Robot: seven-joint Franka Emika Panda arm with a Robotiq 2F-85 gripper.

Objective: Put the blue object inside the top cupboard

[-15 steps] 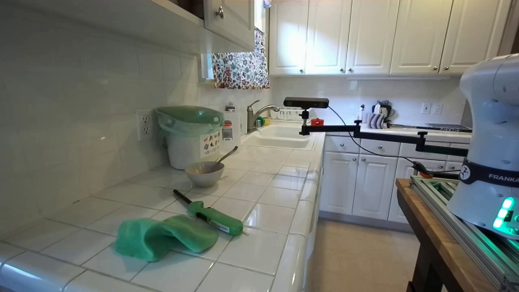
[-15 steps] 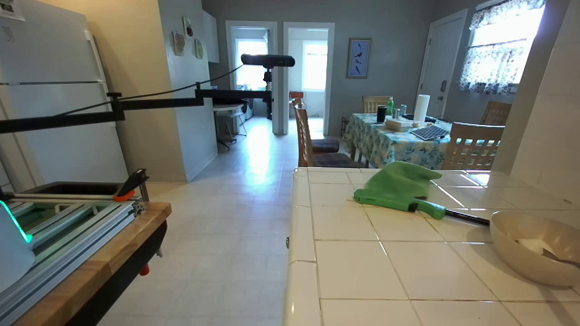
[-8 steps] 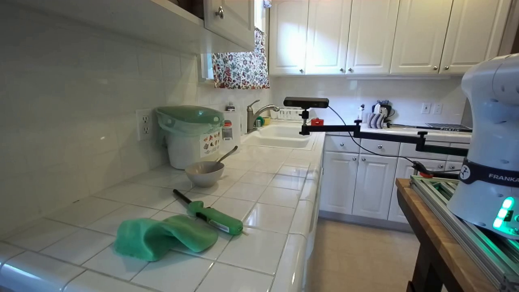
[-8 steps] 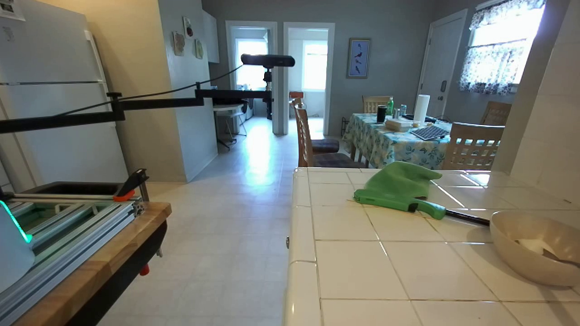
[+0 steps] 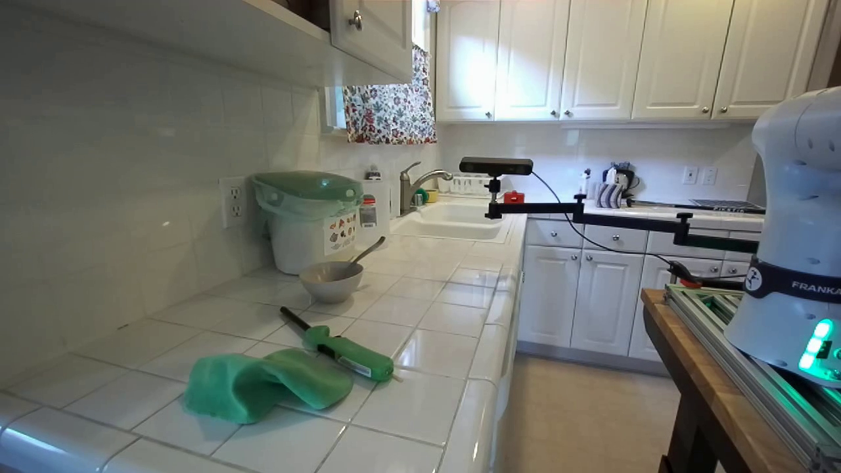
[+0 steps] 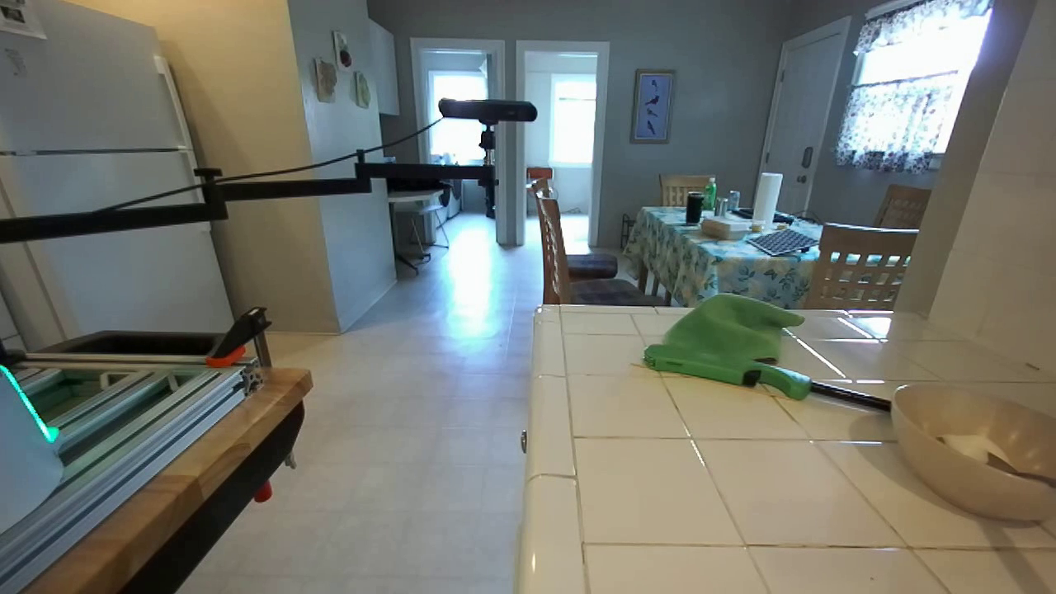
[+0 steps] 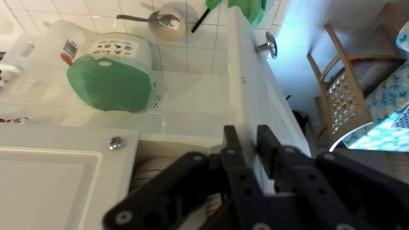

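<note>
In an exterior view, white cabinets (image 5: pixel 598 59) line the far wall (image 5: pixel 539 148), and a flowered curtain (image 5: pixel 391 105) hangs at a window (image 5: pixel 339 108) near the sink (image 5: pixel 453 228). In an exterior view, a pale floor (image 6: pixel 429 396) gleams brightly toward two doorways (image 6: pixel 604 140), past a white refrigerator (image 6: pixel 82 91). Before grey walls (image 6: pixel 718 99), wooden chairs (image 6: pixel 858 242) stand around a cloth-covered dining table (image 6: pixel 701 260), near a pale door (image 6: pixel 800 107) and a bright, curtained window (image 6: pixel 916 62).

A green cloth (image 5: pixel 263 384) lies beside a lighter (image 5: pixel 357 355) on the counter (image 5: pixel 282 447), near a bowl (image 5: pixel 328 287) holding a spoon (image 5: pixel 368 251).
</note>
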